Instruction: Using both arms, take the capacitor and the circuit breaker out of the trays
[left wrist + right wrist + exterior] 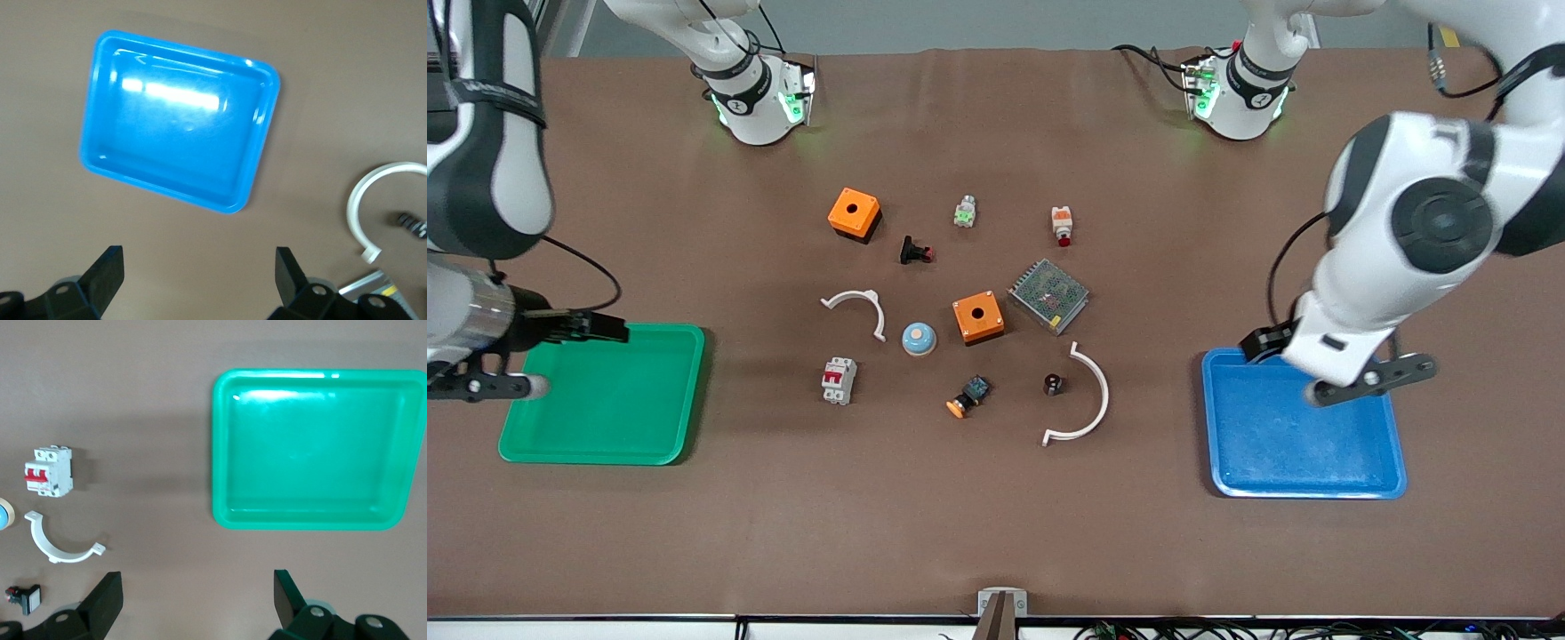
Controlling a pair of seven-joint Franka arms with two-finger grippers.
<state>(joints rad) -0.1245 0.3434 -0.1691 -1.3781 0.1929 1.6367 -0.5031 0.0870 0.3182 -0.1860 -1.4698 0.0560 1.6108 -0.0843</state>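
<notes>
both trays empty; white-grey circuit breaker with red levers [839, 380] and tiny dark capacitor cylinder [1053, 384] already on table; left gripper [200, 280] over blue plastic tray [1303, 427], right gripper [198, 600] over green plastic tray [605, 396], fingers wide, holding nothing; breaker at 3 o'clock of green tray; retract straight up, clear of rims

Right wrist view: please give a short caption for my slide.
Open right gripper above the table beside the empty green tray; circuit breaker lies outside.

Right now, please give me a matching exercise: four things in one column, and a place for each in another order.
1. circuit breaker
2. capacitor
3. left gripper
4. right gripper

A. over the blue tray
B. inside the larger white curved clip
C. over the green tray
D. on the table, toward the green tray

Pairs: 1-D, 2-B, 3-A, 4-C
</notes>
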